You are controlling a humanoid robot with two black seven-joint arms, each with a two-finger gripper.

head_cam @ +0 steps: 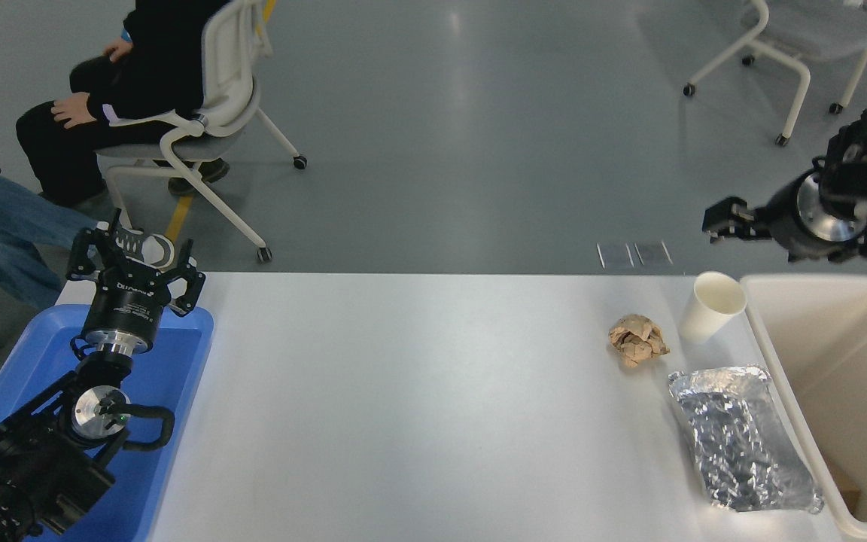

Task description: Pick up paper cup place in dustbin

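White print runs across the body of the left gripper (135, 260) at about eight o'clock on the table, and it is the right way up and partly legible.

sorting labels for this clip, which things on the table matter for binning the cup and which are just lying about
For the job:
- paper cup, upright beside the bin
- dustbin, at the table's right end
- right end effector, in the air above the cup

Lying about:
- crumpled brown paper ball
- foil tray
- blue tray, under the parked left end effector
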